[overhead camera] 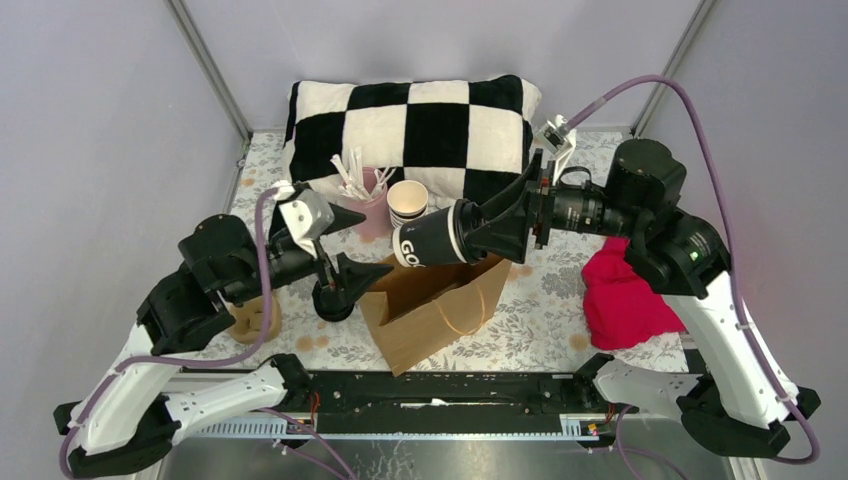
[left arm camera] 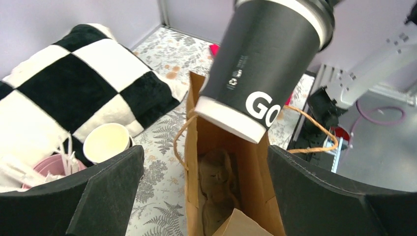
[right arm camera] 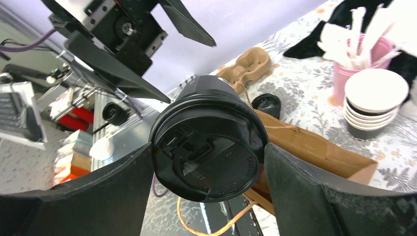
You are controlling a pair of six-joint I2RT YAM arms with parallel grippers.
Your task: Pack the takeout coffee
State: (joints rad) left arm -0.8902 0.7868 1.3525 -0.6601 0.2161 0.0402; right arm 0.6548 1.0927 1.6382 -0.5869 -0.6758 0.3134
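The takeout coffee [overhead camera: 430, 243] is a black cup with white lettering and a black lid. My right gripper [overhead camera: 470, 237] is shut on its lid end and holds it tilted, base first, over the open mouth of the brown paper bag [overhead camera: 440, 310]. In the right wrist view the lid [right arm camera: 209, 140] sits between both fingers [right arm camera: 98, 196]. In the left wrist view the cup [left arm camera: 265, 59] hangs above the bag [left arm camera: 255, 187], which has a brown crumpled shape inside. My left gripper [overhead camera: 362, 250] is open at the bag's left edge and holds nothing.
A stack of lidless cups [overhead camera: 407, 203] and a pink cup of stirrers [overhead camera: 372, 205] stand before the checkered pillow [overhead camera: 420, 120]. A loose black lid [overhead camera: 333, 303] and a cardboard carrier [overhead camera: 255, 320] lie left of the bag. A red cloth [overhead camera: 625, 295] lies to the right.
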